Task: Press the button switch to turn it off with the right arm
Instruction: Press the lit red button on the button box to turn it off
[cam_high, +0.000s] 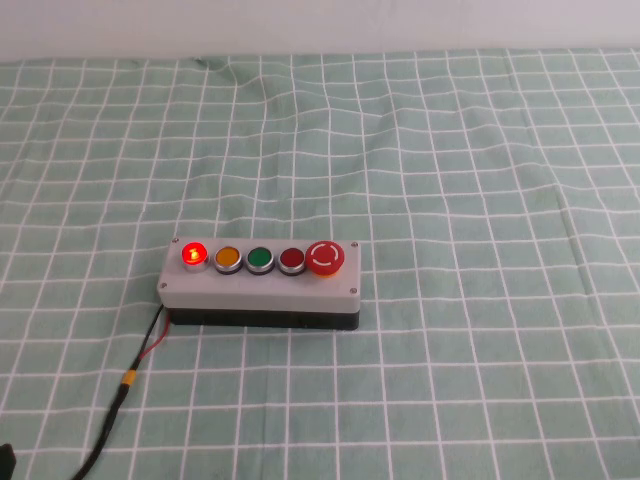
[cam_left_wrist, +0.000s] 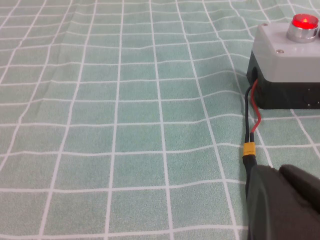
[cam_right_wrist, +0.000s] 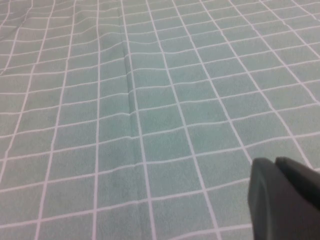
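Right gripper (cam_right_wrist: 282, 195) — low over bare checked cloth (cam_right_wrist: 150, 100); whether it is open or closed cannot be told. Left gripper (cam_left_wrist: 280, 200) — just beside the cable (cam_left_wrist: 248, 150), near the switch box (cam_high: 260, 285); state likewise unclear. The switch box lies left of centre on the cloth, its leftmost button (cam_high: 193, 254) glowing red.

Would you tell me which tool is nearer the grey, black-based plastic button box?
Left. The left tool is beside the cabled end of the grey button box; the right tool sees only green checked cloth.
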